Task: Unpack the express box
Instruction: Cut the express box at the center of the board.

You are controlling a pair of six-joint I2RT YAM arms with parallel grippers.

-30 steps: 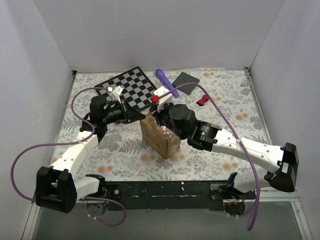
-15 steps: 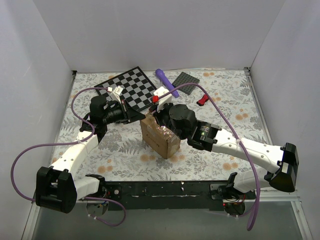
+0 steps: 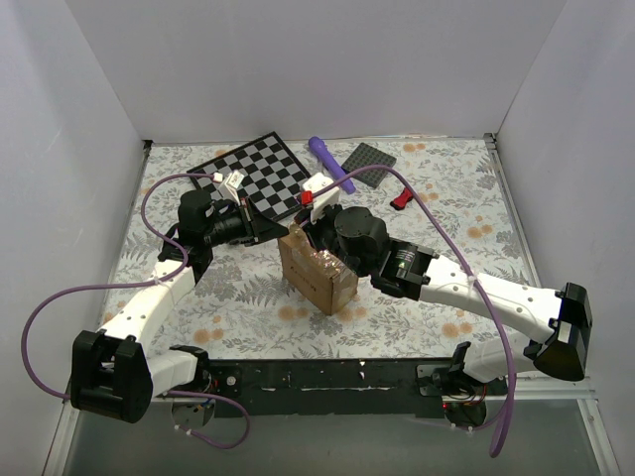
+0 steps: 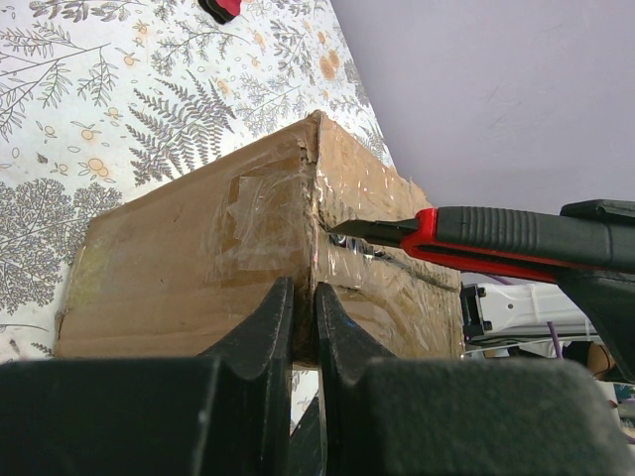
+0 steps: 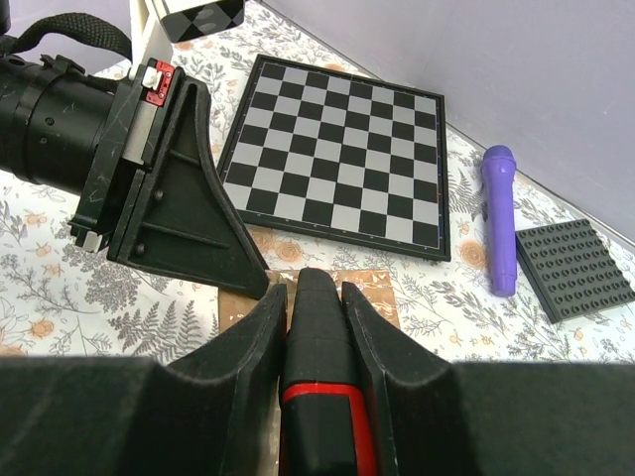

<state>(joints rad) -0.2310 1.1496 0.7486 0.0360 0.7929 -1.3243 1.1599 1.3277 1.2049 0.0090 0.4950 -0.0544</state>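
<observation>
Box (image 3: 319,276): just in front of chessboard (image 3: 260,174), taped shut. Left gripper (image 4: 303,307): fingers together, pressed against box edge on chessboard side. Right gripper (image 5: 316,297): clamped on knife (image 4: 496,238), tip at tape seam. Risks: skid off glossy tape toward left fingers; box slide under push.

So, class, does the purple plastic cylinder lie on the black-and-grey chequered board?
No, the purple cylinder lies on the floral cloth, apart from the chequered board.

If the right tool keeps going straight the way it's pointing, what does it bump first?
Probably the express box: the knife in the right tool has its tip at the taped top. Just beyond stands the left tool, though depth is hard to judge.
</observation>
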